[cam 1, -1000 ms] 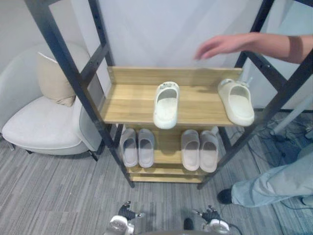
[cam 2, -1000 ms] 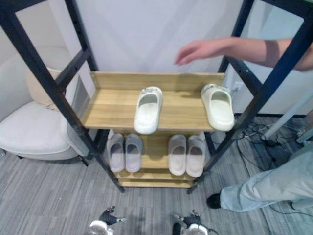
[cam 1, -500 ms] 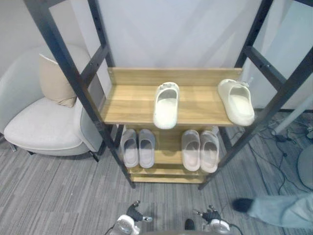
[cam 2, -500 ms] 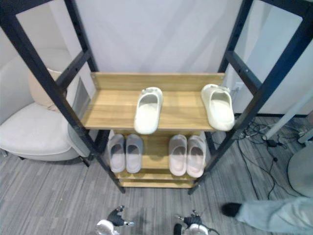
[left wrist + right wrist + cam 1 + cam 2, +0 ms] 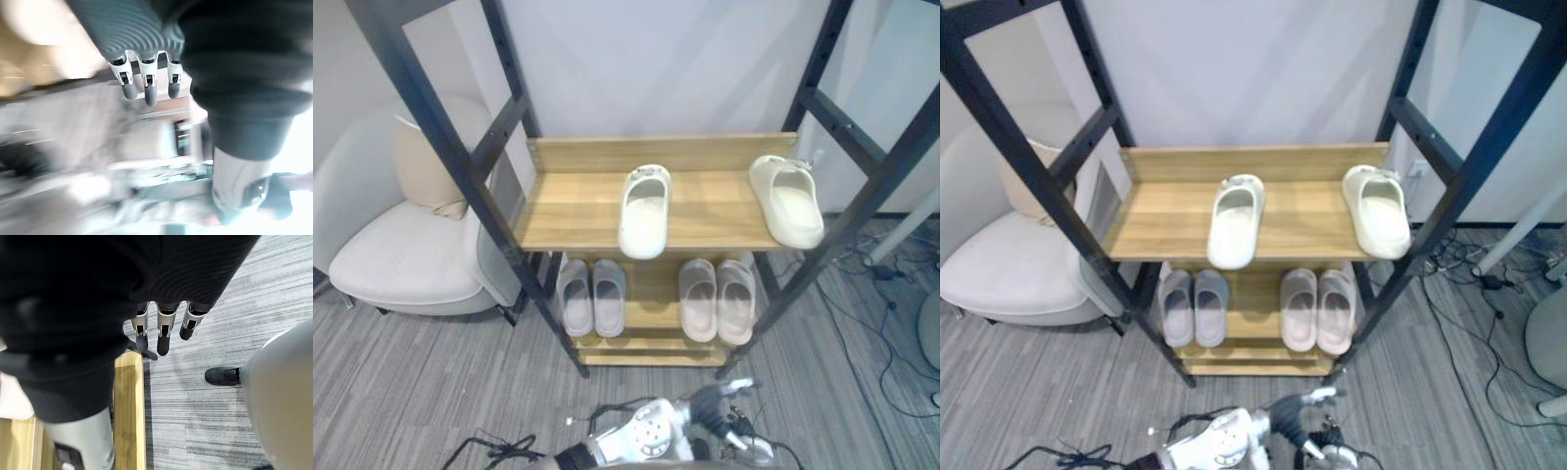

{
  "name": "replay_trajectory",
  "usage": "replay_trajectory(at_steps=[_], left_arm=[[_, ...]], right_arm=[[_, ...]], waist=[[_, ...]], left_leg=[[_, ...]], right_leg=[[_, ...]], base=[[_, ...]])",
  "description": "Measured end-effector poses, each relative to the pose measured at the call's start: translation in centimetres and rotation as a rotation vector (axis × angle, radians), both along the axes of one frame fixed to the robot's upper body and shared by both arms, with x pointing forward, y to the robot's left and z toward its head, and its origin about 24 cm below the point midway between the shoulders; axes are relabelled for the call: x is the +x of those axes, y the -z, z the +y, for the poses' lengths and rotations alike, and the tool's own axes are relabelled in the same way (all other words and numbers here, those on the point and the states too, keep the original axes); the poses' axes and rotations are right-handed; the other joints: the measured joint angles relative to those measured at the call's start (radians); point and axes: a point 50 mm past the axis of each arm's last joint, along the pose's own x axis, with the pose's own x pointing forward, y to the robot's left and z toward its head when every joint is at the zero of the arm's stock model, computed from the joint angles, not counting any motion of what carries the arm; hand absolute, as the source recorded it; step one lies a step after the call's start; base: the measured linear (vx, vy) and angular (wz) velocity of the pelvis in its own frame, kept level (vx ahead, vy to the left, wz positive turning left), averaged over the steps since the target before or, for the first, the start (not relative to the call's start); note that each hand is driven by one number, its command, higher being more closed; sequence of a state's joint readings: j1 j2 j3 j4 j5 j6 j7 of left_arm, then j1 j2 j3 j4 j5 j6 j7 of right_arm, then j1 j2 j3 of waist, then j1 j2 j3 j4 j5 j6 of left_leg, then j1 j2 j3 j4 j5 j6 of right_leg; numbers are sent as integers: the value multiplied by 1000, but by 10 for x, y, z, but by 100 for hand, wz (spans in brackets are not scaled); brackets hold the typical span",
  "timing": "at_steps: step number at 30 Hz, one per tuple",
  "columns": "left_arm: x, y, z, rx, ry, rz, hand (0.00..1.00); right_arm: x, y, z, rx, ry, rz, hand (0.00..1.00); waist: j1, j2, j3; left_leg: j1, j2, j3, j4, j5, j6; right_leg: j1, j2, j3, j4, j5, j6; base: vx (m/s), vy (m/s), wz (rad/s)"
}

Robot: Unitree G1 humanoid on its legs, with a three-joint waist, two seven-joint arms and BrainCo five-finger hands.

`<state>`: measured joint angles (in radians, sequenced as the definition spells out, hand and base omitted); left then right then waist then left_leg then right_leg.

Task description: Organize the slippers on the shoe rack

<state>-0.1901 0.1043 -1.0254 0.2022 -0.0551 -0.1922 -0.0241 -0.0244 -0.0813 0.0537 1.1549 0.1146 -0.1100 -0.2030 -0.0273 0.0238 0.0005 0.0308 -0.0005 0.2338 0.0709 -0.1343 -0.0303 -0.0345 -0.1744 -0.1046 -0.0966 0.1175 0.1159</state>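
Lying apart, both slippers (image 5: 645, 211) are cream with a bow-like ornament at the toe.

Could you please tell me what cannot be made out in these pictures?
Left wrist view: everything beyond the left hand is blurred.
Eye views: the back of the shoe rack's lower shelf is hidden under the upper shelf. The armchair is cut off by the left edge.
Right wrist view: the dark cover hides the right hand's thumb.
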Motion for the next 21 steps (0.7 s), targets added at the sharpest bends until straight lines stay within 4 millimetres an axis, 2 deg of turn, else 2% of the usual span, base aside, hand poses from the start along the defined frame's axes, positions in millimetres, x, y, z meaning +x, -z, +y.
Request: replay_trajectory(at_steps=[1,2,3,5,8,10,15,21], left_arm=[[6,-14,2,-47,-14,-35,0],[8,-20,3,-65,-21,-52,0],[12,-37,4,-120,-37,-101,0],[19,-85,10,-292,-77,-235,0],[25,-124,18,-429,-122,-359,0],[37,-147,27,-483,-193,-452,0],[60,-169,39,-502,-358,-585,0],[100,-184,51,-414,-565,-717,0]], right_arm=[[0,0,0,-3,-1,1,0],[-1,0,0,-4,-2,2,0],[-2,0,0,-8,-5,5,0],[-4,1,-2,-15,-3,11,0],[-5,1,-2,-19,-3,14,0],[-6,2,-2,-18,-3,18,0],[-12,3,-2,-17,1,31,0],[-18,4,-4,-17,0,45,0]], waist=[[0,2,-3],[0,4,-4],[2,5,-5],[5,11,-15],[10,13,-18],[12,9,-21],[15,7,-40],[14,4,-45]], left_leg=[[0,0,0,0,1,0],[0,0,0,0,1,0],[-2,-1,1,1,1,1],[-9,-5,0,4,2,2],[-12,-9,0,8,2,3],[-14,-10,-1,13,1,4],[-29,-11,-7,20,1,5],[-31,-12,-4,20,1,5]], right_leg=[[-1,-3,1,5,0,0],[-1,-3,1,6,0,1],[-2,-4,1,7,0,1],[-8,-9,1,7,1,3],[-8,-15,2,7,2,5],[-7,-18,2,8,1,7],[-15,-23,-1,8,0,8],[-19,-24,3,8,1,9]], base=[[-33,-17,2],[0,0,0],[0,0,0],[0,0,0],[0,0,0],[-37,-7,2],[-24,-11,4],[-1,-1,-1]])
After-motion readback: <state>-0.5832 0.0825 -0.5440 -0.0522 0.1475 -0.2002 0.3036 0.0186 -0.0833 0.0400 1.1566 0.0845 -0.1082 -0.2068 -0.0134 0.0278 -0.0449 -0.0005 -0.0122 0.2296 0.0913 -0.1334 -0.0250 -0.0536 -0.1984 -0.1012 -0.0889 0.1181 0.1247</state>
